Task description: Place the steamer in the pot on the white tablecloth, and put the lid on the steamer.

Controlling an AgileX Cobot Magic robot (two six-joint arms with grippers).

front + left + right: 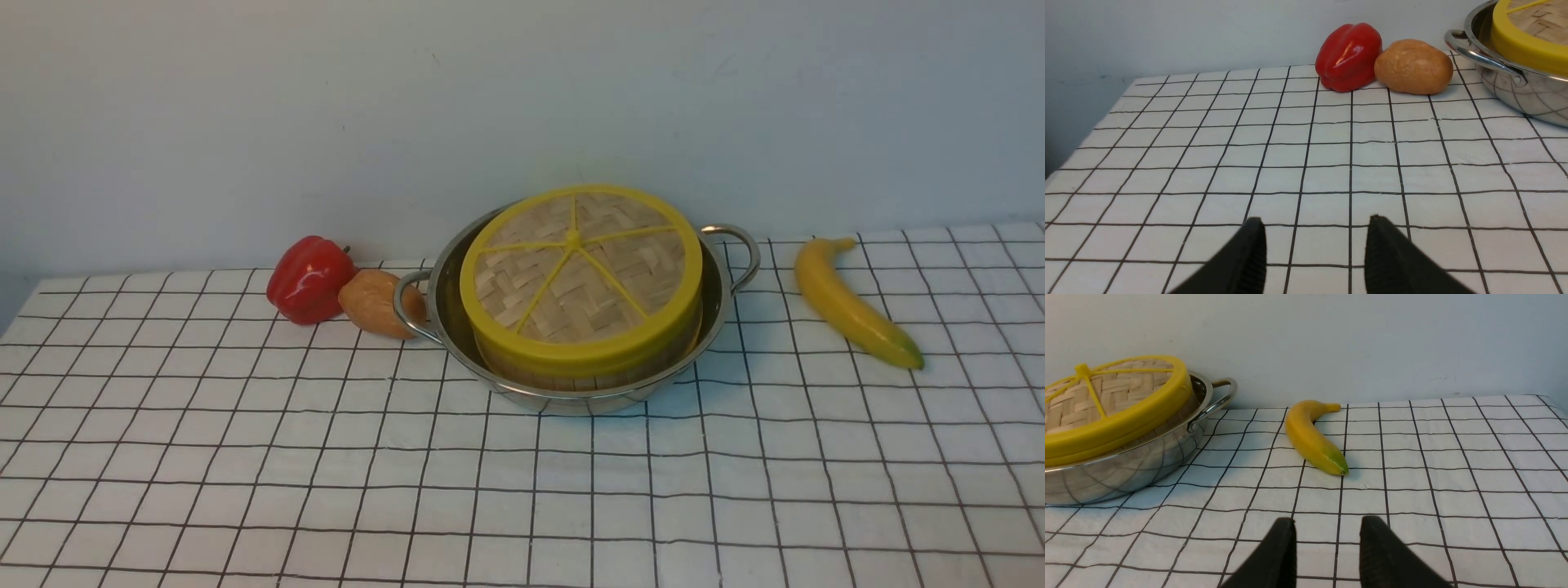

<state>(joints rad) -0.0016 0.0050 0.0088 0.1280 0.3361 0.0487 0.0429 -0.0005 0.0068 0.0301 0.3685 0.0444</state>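
Note:
The shiny steel pot stands at the back middle of the white tablecloth. Inside it sits the steamer, of which only a strip of bamboo wall shows. The woven lid with its yellow rim and spokes lies on top and hides the steamer's contents. Neither arm appears in the front view. In the left wrist view my left gripper is open over bare cloth, well short of the pot and lid. In the right wrist view my right gripper is open too, away from the pot and lid.
A red pepper and a brown bread roll lie against the pot's left handle. A banana lies right of the pot. A pale wall closes off the back of the table.

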